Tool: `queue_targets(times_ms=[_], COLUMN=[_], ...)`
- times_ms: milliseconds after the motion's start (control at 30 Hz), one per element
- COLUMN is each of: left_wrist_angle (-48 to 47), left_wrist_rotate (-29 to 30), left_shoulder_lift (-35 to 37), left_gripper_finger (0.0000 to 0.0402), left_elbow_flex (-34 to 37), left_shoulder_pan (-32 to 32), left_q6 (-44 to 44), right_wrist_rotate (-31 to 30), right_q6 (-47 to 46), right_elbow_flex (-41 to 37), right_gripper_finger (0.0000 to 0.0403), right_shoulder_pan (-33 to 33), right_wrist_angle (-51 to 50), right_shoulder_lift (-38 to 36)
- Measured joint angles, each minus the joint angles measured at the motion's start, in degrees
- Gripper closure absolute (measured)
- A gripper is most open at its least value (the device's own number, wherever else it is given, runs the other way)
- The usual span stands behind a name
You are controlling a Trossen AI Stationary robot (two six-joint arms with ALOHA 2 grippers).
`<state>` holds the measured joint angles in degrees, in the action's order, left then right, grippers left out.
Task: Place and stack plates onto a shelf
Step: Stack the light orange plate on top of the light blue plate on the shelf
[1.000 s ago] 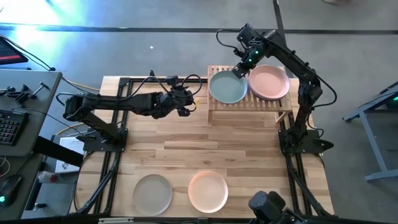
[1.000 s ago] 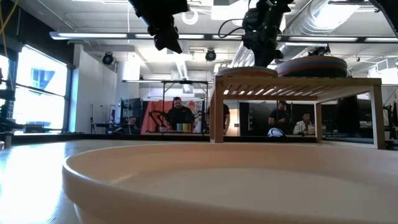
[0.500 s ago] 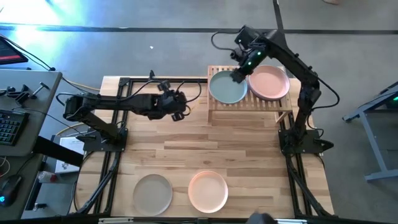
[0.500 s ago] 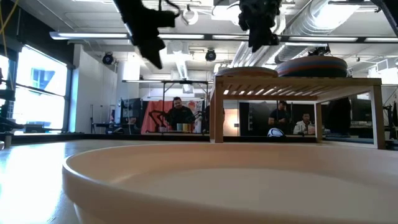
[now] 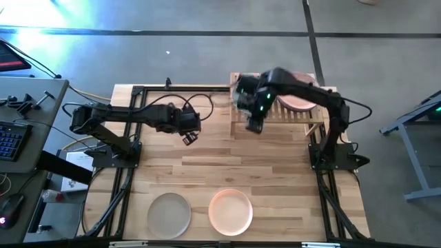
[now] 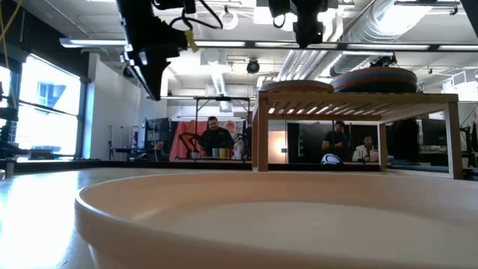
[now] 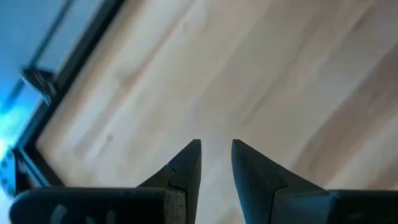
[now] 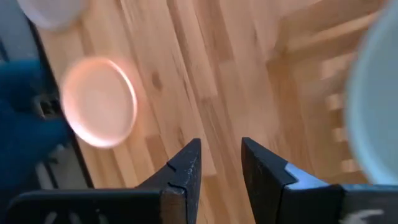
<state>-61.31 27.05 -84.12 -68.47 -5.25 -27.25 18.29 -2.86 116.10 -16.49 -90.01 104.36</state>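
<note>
My right gripper (image 5: 253, 126) (image 8: 221, 149) hovers, open a little and holding nothing, by the near left corner of the wooden shelf (image 5: 296, 116). Its arm covers the pale grey-blue plate (image 6: 295, 87) in the high view. The pink-topped stack of plates (image 5: 303, 102) (image 6: 373, 78) rests on the shelf's right half. My left gripper (image 5: 188, 138) (image 7: 216, 149) hangs over bare wood left of the shelf, slightly open and empty. On the tabletop near its near edge lie flat the beige-grey plate (image 5: 169, 213) and the peach plate (image 5: 231, 211) (image 8: 99, 102).
A pale plate's rim (image 6: 246, 217) fills the low view's foreground. Dark arm frames run along the table's left (image 5: 127, 172) and right (image 5: 331, 186) sides. Bare butcher-block wood (image 5: 227, 165) lies between the shelf and the two near plates. People sit in the room behind.
My right gripper has drawn back from above the plates on the shelf, moving toward the table's near and left edges and off the shelf's near left corner; the grey-blue plate stayed on the shelf. My left gripper has moved away from the shelf, toward the left and near edges.
</note>
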Motion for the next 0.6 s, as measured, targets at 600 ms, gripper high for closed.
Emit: queue_targets(times_ms=[600], left_wrist_angle=[-12.55], left_wrist_rotate=[-6.34], left_shoulder_lift=[0.0], left_gripper_finger=[0.0323], left_elbow_flex=[0.02], left_shoulder_pan=[9.13], left_q6=[-4.12], right_wrist_rotate=[-4.55], right_q6=[-27.18], right_elbow_flex=[-21.61], right_gripper_finger=[0.0311], right_shoulder_pan=[18.81], right_wrist_angle=[8.79], right_shoulder_lift=[0.0])
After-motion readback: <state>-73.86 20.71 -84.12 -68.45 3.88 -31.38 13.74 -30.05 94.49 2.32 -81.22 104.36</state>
